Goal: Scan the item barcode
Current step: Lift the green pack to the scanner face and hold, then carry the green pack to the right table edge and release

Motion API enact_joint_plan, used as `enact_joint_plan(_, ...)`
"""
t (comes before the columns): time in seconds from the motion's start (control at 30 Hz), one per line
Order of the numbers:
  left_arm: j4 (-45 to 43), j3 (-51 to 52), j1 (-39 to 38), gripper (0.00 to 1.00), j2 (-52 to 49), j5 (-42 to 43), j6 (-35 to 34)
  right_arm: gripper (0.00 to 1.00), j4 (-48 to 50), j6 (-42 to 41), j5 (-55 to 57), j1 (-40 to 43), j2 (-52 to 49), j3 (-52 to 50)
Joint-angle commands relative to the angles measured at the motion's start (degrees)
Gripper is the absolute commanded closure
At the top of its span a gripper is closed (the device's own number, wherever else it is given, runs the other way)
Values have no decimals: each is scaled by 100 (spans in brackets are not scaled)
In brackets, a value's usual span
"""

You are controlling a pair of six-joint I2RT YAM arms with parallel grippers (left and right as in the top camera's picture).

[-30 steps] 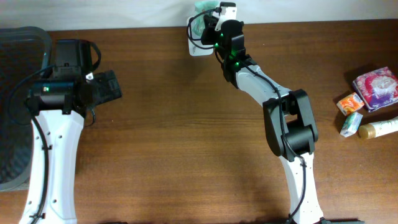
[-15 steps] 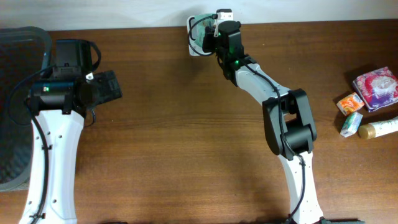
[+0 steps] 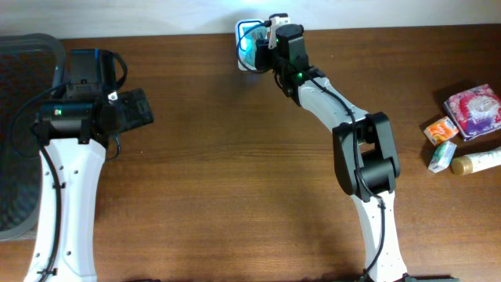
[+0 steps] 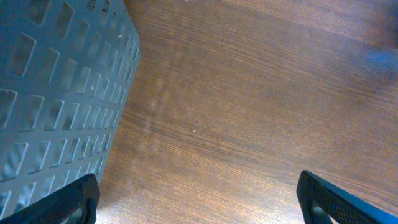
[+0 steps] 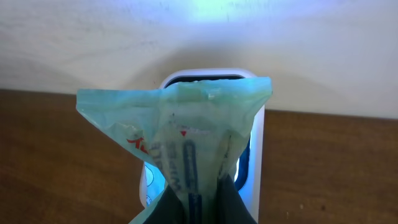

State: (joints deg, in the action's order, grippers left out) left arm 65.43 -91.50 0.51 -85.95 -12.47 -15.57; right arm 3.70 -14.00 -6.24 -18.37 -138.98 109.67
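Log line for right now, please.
right gripper shut on teal packet | packet held at white scanner, blue light on | left gripper open, empty, beside grey basket

You'll see a grey perforated basket at the left edge of the table. Far right, a pink packet, orange box, green carton and cream bottle cluster together.

Overhead even, sharp; faint shadows on table. Blue glow at scanner, spilling onto wall. Left wrist view soft, top-right corner blurred.
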Motion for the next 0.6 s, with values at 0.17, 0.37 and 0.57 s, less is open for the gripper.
enact_joint_plan(0.17,2,-26,42,1,13,-42,70,96,-302,205,-57,33,-186,1526)
enact_joint_plan(0.37,4,-26,42,1,13,-44,70,96,-101,326,238,81,-551,1530)
enact_joint_plan(0.57,2,-26,42,1,13,-42,70,96,-2151,323,245,1161,1261,1530)
